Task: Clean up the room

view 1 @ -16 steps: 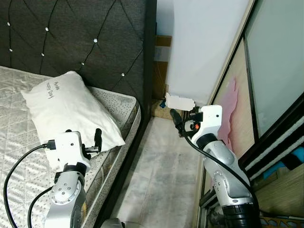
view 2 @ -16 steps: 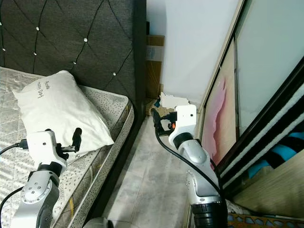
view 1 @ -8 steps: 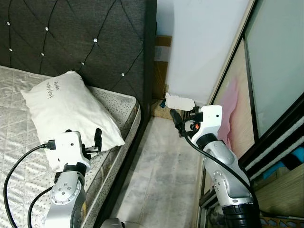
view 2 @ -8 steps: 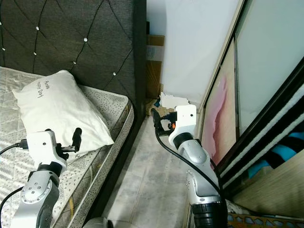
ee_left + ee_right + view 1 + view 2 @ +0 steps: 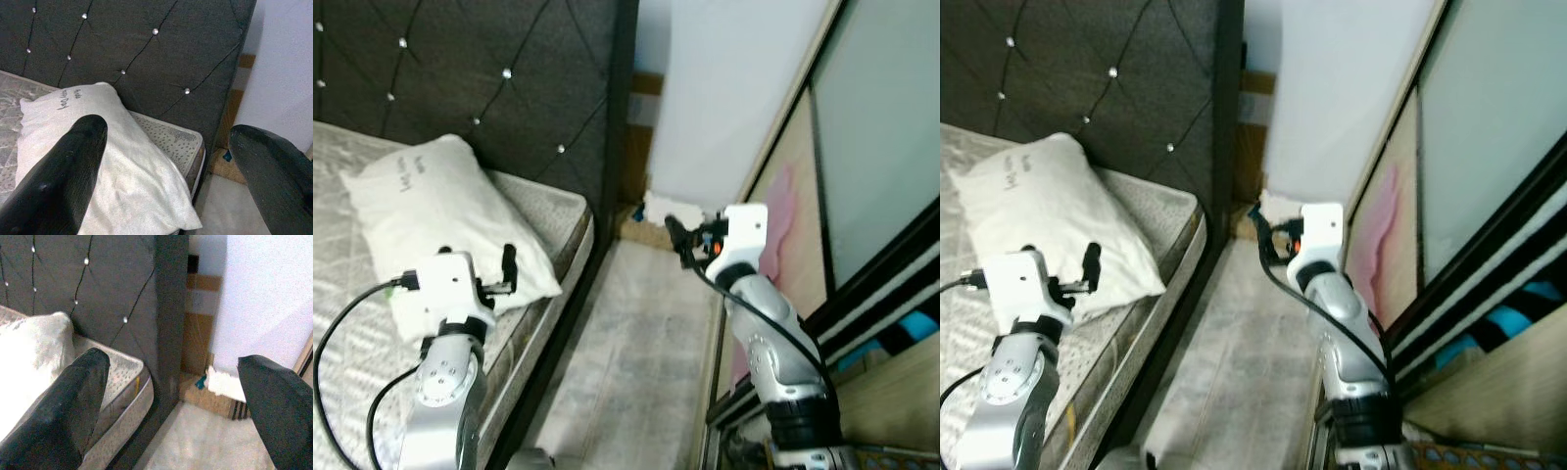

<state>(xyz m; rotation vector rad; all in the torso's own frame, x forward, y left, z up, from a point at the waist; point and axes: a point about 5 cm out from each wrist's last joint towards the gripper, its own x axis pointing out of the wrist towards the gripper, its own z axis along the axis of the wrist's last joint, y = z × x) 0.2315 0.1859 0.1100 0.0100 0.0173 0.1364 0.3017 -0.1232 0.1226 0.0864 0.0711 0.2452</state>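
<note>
One pillow (image 5: 440, 211) lies on the mattress (image 5: 342, 323) against the headboard (image 5: 480, 78). Two grippers are raised: the left gripper (image 5: 166, 161) hangs over the pillow's near corner, the right gripper (image 5: 171, 396) over the floor (image 5: 636, 343) strip between bed and wall (image 5: 724, 88); each has its fingers wide apart, holding nothing. The right wrist view shows a brown box (image 5: 200, 328) in the gap behind the headboard, with one white scrap (image 5: 222, 384) on the floor beside it. The left wrist view shows handwriting on the pillow.
</note>
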